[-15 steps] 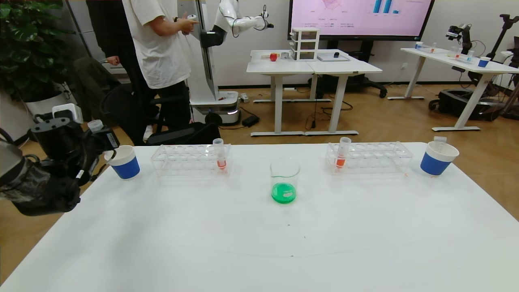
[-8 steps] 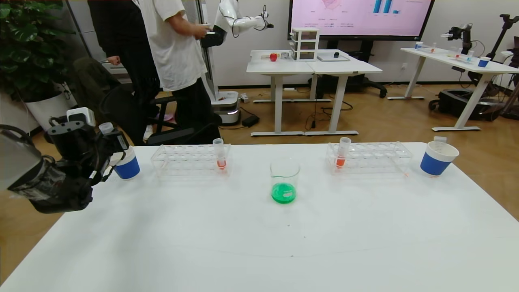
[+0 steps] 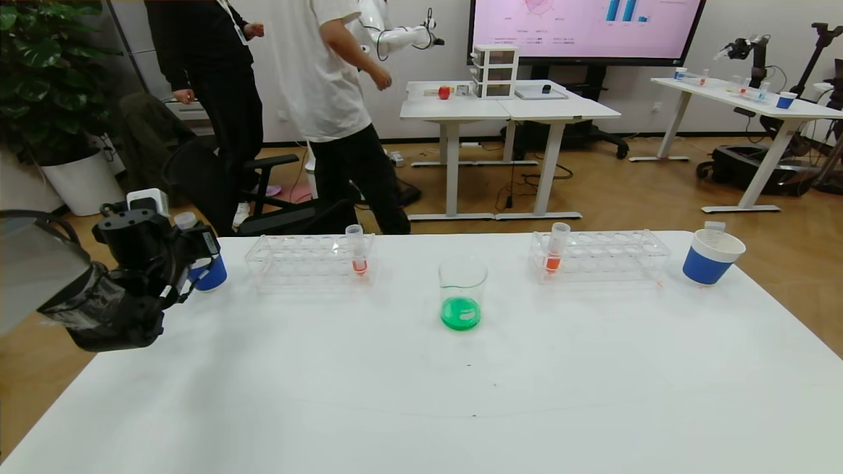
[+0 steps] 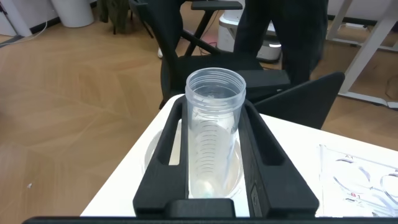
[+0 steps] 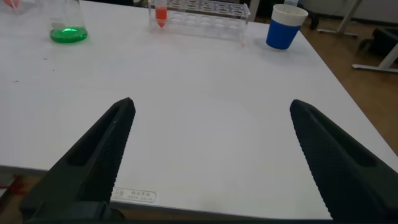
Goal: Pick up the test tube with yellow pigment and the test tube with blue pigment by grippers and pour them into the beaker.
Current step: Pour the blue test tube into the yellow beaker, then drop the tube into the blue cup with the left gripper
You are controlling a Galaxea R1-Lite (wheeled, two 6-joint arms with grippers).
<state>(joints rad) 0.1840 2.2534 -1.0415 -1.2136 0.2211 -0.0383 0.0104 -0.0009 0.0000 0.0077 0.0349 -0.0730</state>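
My left gripper (image 3: pixel 196 249) is shut on a clear, almost empty test tube (image 3: pixel 185 220) and holds it upright over the left blue-banded paper cup (image 3: pixel 213 276). In the left wrist view the tube (image 4: pixel 214 124) stands between the black fingers (image 4: pixel 163 146) above the cup's white rim (image 4: pixel 151 163). Only a faint bluish tint shows at its tip. The beaker (image 3: pixel 463 289) stands mid-table with green liquid in it. My right gripper (image 5: pixel 211 104) is open and empty above the table's near right part. It is out of the head view.
Two clear racks (image 3: pixel 309 260) (image 3: pixel 600 255) stand behind the beaker, each with one orange-red tube (image 3: pixel 356 251) (image 3: pixel 556 249). A second blue-banded cup (image 3: pixel 710 258) at the far right holds a clear tube top (image 3: pixel 714 226). Two people stand beyond the table's far edge.
My left gripper has moved right with the tube, from beside the left cup to over it. The person in the white shirt behind the table has walked to the right.
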